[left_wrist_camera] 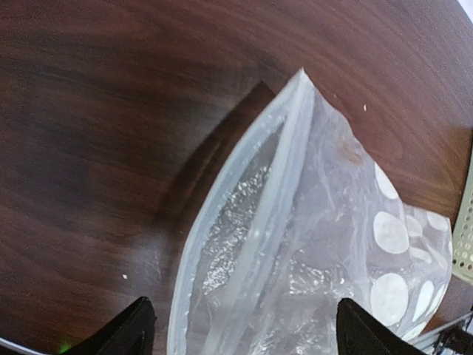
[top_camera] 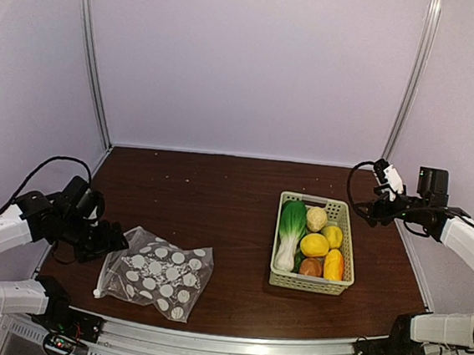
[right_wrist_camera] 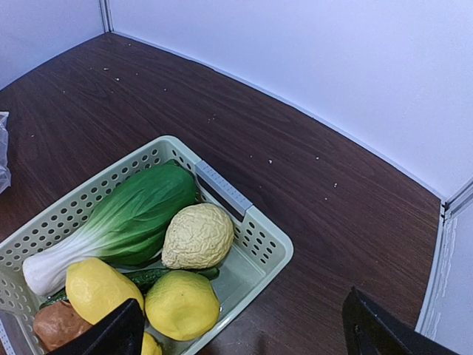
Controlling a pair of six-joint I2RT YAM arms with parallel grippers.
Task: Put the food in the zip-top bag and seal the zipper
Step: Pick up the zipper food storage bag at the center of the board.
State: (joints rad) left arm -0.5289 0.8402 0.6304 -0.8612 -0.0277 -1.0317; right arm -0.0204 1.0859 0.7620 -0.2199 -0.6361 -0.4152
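Note:
The zip-top bag [top_camera: 158, 273], clear with white dots, lies crumpled on the table at the front left. Its zipper [left_wrist_camera: 284, 185] shows as a pale strip along the raised mouth edge. My left gripper [top_camera: 110, 240] is open at the bag's left end, and the mouth edge [left_wrist_camera: 222, 251] runs between its two fingers without being pinched. The food sits in a pale green basket [top_camera: 347, 213]: a leafy vegetable [right_wrist_camera: 126, 222], lemons [right_wrist_camera: 181, 303], a pale wrinkled piece [right_wrist_camera: 198, 237], a cucumber [right_wrist_camera: 140, 277] and a brown piece [right_wrist_camera: 55, 325]. My right gripper [right_wrist_camera: 244, 333] hangs open and empty above the basket's far right corner.
White walls close in the table at the back and both sides, with metal posts in the corners. The basket's handle [right_wrist_camera: 222, 188] faces the back wall. Bare dark wood [top_camera: 210, 200] lies between bag and basket.

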